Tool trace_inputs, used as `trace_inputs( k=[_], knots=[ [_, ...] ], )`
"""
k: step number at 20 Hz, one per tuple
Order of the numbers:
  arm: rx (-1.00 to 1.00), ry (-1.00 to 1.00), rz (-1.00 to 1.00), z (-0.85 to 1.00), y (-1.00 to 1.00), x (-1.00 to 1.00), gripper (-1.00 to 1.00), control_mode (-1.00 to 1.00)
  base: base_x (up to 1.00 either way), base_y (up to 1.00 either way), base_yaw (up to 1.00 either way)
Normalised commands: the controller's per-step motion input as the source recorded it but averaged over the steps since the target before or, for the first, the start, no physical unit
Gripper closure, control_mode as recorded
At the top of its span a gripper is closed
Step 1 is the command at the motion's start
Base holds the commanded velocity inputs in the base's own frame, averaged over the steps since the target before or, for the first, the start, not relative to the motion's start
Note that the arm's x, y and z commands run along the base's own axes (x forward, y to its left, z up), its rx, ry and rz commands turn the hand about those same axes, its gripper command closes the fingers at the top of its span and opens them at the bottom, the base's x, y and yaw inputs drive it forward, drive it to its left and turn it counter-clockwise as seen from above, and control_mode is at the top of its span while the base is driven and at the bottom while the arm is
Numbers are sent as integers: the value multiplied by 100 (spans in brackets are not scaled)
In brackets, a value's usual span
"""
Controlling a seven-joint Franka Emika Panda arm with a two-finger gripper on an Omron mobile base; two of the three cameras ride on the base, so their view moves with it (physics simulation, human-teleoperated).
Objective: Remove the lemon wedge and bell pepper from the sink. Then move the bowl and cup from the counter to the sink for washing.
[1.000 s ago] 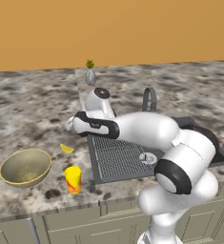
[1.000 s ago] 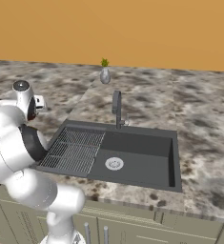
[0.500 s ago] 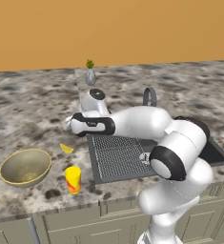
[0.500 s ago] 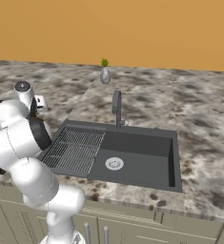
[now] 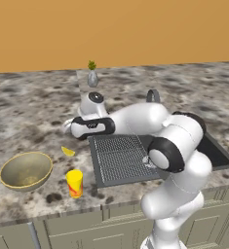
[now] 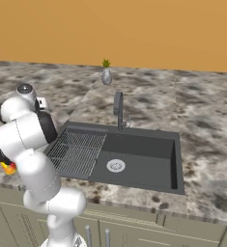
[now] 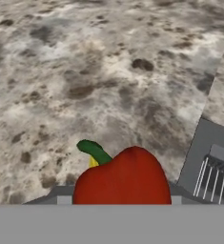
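While I hold the bell pepper pinched in the end effector, it's past the sink edge, over open counter; arm's swung further left vs. before.

- Even, diffuse light is falling over the whole kitchen, with no visible lamp.
- The orange wall is showing flat and bright, without glare.
- The arm is casting only a faint shadow on the counter.
- The sink is staying dark inside.
- The bell pepper is looking soft-edged up close, and the counter's speckle is blurring slightly.
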Motion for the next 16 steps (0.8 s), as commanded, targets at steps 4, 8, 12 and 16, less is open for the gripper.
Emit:
trace_inputs(
  k=[4, 8, 12, 16],
  knots=[
    [0, 0, 0, -16, 9, 19, 100, -100, 0, 0, 0],
    [0, 0, 0, -14, 8, 17, 100, -100, 0, 0, 0],
    [0, 0, 0, -14, 12, 15, 100, -100, 0, 0, 0],
    [-1, 0, 0, -15, 11, 9, 100, -100, 0, 0, 0]
  ],
)
